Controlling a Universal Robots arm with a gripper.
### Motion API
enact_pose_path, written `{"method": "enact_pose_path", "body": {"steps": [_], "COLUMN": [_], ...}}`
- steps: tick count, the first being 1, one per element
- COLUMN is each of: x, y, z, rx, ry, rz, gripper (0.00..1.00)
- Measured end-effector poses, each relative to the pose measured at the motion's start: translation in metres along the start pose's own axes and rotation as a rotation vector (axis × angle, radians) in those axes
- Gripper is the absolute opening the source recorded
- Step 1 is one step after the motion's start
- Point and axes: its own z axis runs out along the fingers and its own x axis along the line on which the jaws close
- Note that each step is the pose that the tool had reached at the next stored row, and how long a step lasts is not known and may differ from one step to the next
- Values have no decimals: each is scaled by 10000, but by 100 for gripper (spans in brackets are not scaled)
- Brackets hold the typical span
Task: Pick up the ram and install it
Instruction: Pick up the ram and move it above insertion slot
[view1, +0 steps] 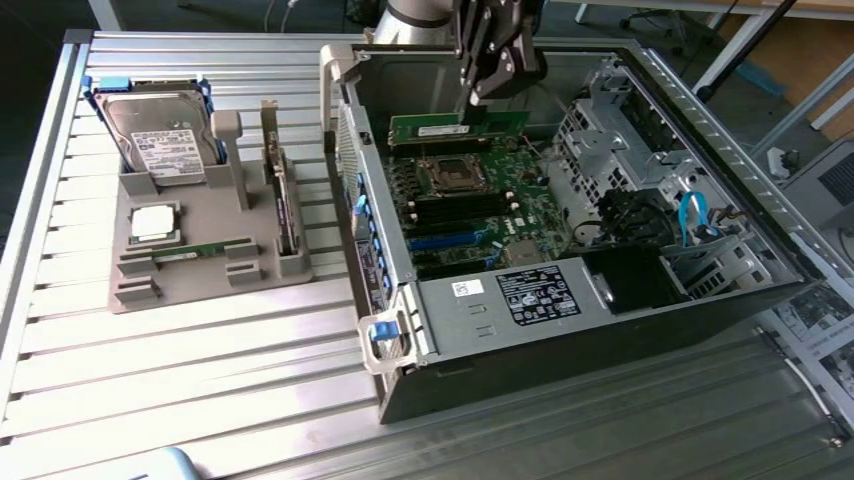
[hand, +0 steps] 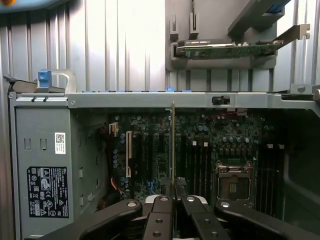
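I see a big metal surface (view1: 200, 350) with ridges. On it lies an open computer case (view1: 534, 370), the biggest thing here. Inside it is the green motherboard (view1: 487, 215).

In the exterior view, a grey holder (view1: 194, 215) sits at 9 o'clock from the case. The hard drive (view1: 158, 145) stands at the holder's 12 o'clock end. The square silver processor chip (view1: 154, 222) lies just beside it, toward 6 o'clock.

My arm reaches down into the case from 12 o'clock. The jaws are clenched on the ram (view1: 454, 127) and grip it by its upper edge. The ram hangs level over the motherboard, at 12 o'clock from the processor socket (view1: 447, 178) and high over the middle of the case. It does not touch the board.

In the wrist view the ram (hand: 173, 145) looks like a thin line. It sticks out from between the fingertips (hand: 164, 200), over the long slots.
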Motion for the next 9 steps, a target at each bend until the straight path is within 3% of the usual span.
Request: {"method": "enact_pose_path", "body": {"steps": [9], "x": [1], "y": [-179], "z": [3], "rx": [0], "ry": [0], "rz": [0], "gripper": [12]}}
